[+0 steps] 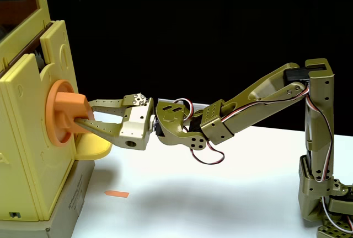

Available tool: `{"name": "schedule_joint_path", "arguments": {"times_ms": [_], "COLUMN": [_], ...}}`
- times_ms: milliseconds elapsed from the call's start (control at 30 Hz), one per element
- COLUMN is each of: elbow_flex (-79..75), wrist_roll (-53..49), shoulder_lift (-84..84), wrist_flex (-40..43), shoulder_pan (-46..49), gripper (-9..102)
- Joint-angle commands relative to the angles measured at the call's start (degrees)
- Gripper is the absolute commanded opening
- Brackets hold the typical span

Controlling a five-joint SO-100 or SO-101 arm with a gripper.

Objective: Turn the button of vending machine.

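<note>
Fingers (102, 104) straddle button (65, 112) bar, apparently gripping | gripper (88, 113) horizontal | vending machine (27, 139) at left

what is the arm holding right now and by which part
The gripper holds the button of the vending machine by the thick bar across the disc, one of the jaws on the bar's near side and one on its far side.

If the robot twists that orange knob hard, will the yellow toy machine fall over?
Probably not. The vending machine looks wide and sits flat on a grey base. It is tall plastic, so likely light; a hard sideways push might slide it. The button looks stiff, with a bar the gripper can grab.
</note>
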Motion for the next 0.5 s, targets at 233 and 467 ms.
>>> {"name": "schedule_joint_path", "arguments": {"times_ms": [233, 467], "elbow_flex": [1.1, 1.1], "wrist_roll": [19.0, 19.1], "shoulder_lift": [4.4, 4.7], "wrist_flex": [1.0, 0.9], "shoulder_pan": [-0.4, -0.8], "gripper": [1, 1]}}
